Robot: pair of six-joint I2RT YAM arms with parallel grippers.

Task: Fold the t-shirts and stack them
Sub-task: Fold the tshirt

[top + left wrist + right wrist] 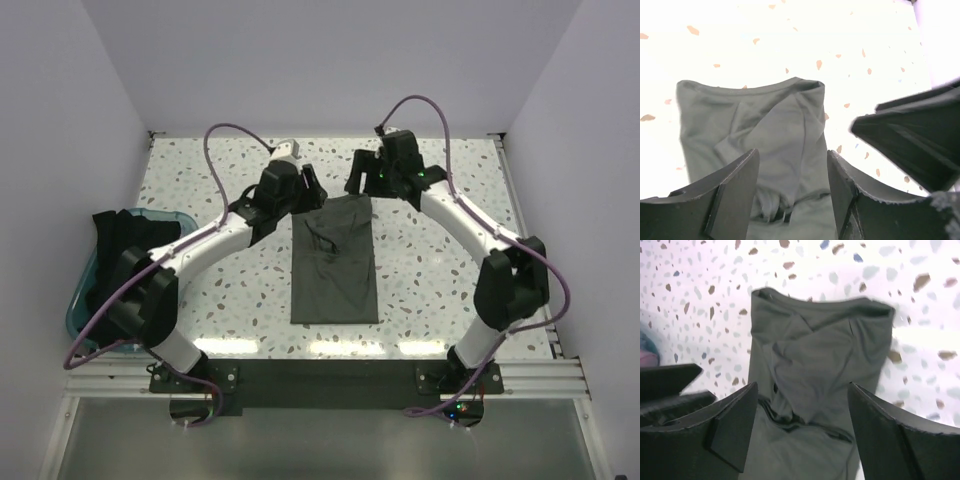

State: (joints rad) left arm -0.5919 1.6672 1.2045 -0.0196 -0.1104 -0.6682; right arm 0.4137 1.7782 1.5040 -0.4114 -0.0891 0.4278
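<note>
Item: 1 dark olive-green t-shirt [335, 265], folded into a long strip, flat at table [450, 270] centre. Left tool [311, 186] over its 11 o'clock corner, right tool [357, 176] over 1 o'clock; both spread wide, gripping nothing. Black t-shirt [120, 235] draped on teal tub [78, 305], 9 o'clock.

The middle of the counter [440, 270] is taken up by the folded olive-green t-shirt [335, 262], which lies flat. Bare counter is left on both sides of it and along the far edge. The far end of the t-shirt is crowded by the left tool [313, 187] and the right tool [357, 180], held just beside each other with jaws spread; only a narrow gap is left between them. The left edge is blocked by the teal tub [78, 300], over which a black t-shirt [120, 240] is draped. The counter is enclosed by walls [60, 120] on three sides.
</note>
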